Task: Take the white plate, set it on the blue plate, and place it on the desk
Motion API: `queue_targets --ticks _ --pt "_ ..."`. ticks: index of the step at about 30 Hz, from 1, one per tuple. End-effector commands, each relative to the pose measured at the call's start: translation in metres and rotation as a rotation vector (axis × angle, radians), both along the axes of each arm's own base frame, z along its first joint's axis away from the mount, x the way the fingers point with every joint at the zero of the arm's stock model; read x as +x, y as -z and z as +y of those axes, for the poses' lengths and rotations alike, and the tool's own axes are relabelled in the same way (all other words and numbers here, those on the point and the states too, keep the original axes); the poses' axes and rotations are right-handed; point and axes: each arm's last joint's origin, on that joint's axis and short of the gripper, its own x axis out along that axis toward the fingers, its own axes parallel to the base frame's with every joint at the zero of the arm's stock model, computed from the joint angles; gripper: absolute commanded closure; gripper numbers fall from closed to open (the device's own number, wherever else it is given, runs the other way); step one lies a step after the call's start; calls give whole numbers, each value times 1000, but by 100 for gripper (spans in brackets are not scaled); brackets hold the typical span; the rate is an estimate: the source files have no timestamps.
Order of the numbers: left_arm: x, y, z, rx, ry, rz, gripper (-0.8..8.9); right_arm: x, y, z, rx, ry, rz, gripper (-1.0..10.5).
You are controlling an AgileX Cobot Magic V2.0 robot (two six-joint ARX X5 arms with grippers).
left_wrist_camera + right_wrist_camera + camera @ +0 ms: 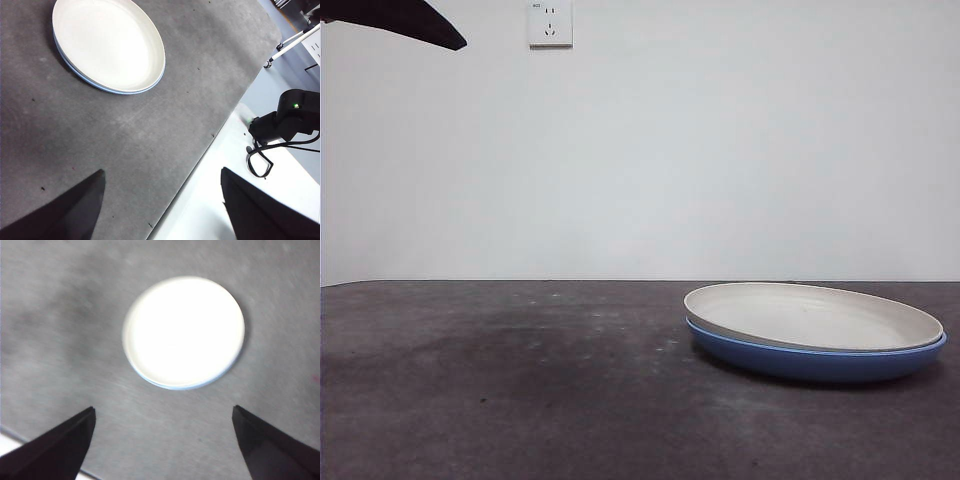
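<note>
On the desk point(520, 380) the white plate point(810, 315) nests in the blue plate point(820, 360); our right gripper point(162, 440) and left gripper point(162, 200), both spread and empty, should pinch only its rim

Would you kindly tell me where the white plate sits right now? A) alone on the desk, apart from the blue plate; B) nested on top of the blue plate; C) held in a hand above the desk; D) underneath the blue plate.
B: the white plate rests inside the blue plate, whose rim shows beneath it, on the desk; no hand touches it.
</note>
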Motion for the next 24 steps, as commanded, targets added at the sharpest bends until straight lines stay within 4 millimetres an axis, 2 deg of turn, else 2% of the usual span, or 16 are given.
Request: queue_targets --ticks 1,8,15,24 --pt "1 -2 -2 -8 21 -20 443 19 15 2 -12 50 41 508" --pt "1 -2 -2 -7 22 -17 443 69 61 4 5 109 144 508" --pt "1 -2 -2 -7 21 -17 443 115 94 -5 5 166 237 509" --pt "1 -2 -2 -7 21 -18 443 161 137 -14 97 152 320 536"
